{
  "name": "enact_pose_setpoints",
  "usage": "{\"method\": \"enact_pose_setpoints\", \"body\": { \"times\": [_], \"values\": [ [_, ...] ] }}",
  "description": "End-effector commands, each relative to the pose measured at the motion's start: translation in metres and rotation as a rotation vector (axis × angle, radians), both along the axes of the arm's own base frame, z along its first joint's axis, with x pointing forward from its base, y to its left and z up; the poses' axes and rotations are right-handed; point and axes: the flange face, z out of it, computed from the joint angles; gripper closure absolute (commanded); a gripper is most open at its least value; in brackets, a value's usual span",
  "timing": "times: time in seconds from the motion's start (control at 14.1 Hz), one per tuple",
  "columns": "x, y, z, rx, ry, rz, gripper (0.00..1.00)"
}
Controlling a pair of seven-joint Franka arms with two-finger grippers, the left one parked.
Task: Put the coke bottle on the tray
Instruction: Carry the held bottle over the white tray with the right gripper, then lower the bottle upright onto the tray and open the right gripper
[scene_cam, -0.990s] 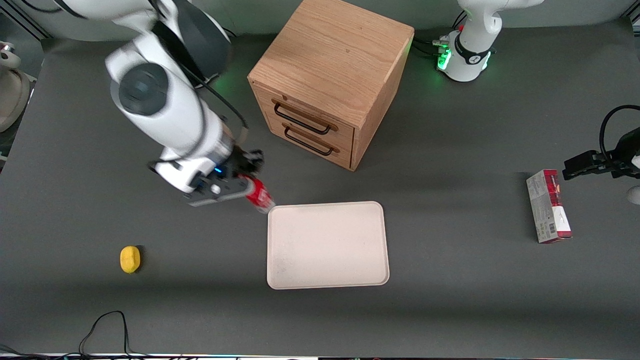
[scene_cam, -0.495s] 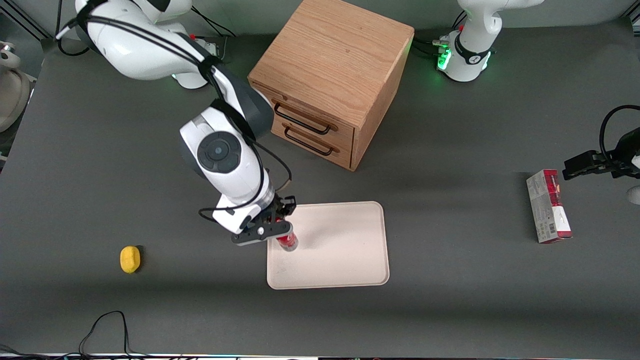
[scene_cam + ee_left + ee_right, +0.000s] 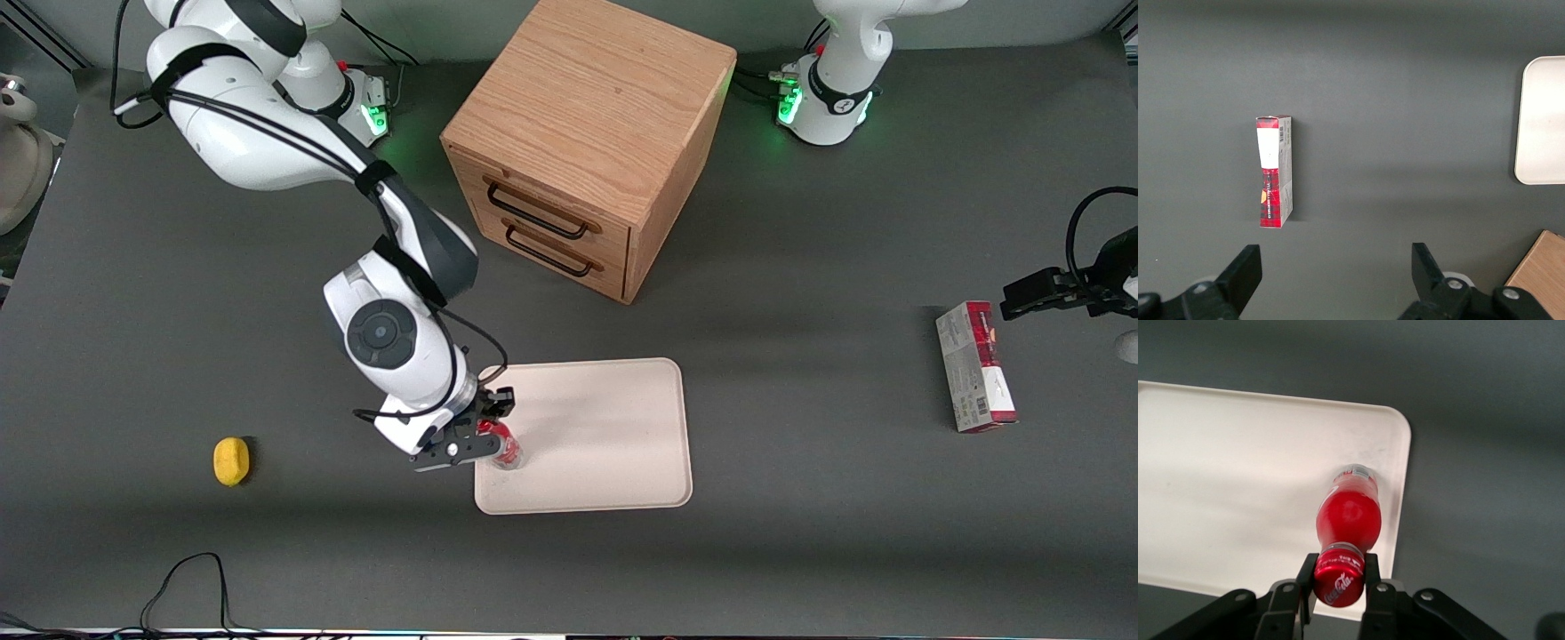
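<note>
- Red coke bottle (image 3: pixel 1349 517) stands over the tray (image 3: pixel 1218 467), near the rim at the working arm's end.
- Its clear base points down at the tray, and its cap points up into the gripper (image 3: pixel 1338 577).
- Both fingers squeeze the cap, one on each side.
- I think the base touches the tray, but I cannot be sure.
- Next job, I think: let go and lift straight up.
- Nearby sit a wooden drawer cabinet (image 3: pixel 582 147), a yellow lemon (image 3: pixel 231 460) and a red-and-grey carton (image 3: pixel 975 366).

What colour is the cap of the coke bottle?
Red, with white script; the gripper holds the coke bottle by it. Right wrist view shows it best.
</note>
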Motion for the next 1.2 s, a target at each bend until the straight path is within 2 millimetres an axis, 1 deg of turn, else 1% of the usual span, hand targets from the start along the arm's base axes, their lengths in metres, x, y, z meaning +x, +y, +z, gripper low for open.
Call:
{"method": "enact_pose_setpoints", "body": {
  "times": [0.0, 0.07, 0.14, 0.21, 0.42, 0.57, 0.71, 0.78, 0.85, 0.92, 0.99, 1.06, 1.13],
  "values": [
    [0.013, -0.007, 0.002, 0.016, -0.034, 0.005, 0.88],
    [0.015, -0.006, 0.004, 0.032, -0.053, 0.003, 0.76],
    [0.015, -0.005, 0.003, 0.037, -0.058, 0.0, 0.1],
    [0.017, -0.007, 0.0, 0.037, -0.063, -0.009, 0.0],
    [0.016, -0.005, 0.004, 0.042, -0.072, -0.011, 0.0],
    [0.016, -0.005, 0.021, 0.044, -0.093, 0.001, 0.0],
    [0.012, -0.009, 0.061, 0.045, -0.127, 0.001, 0.0],
    [0.004, -0.013, 0.083, 0.028, -0.106, -0.001, 0.0],
    [-0.008, -0.019, 0.097, 0.001, -0.061, -0.007, 0.0],
    [-0.016, -0.033, 0.116, -0.016, -0.05, -0.023, 0.0],
    [-0.027, -0.046, 0.126, -0.033, -0.031, -0.014, 0.0],
    [-0.034, -0.074, 0.136, -0.022, -0.003, -0.027, 0.0],
    [-0.042, -0.11, 0.147, 0.02, 0.033, -0.059, 0.0]
  ]
}}
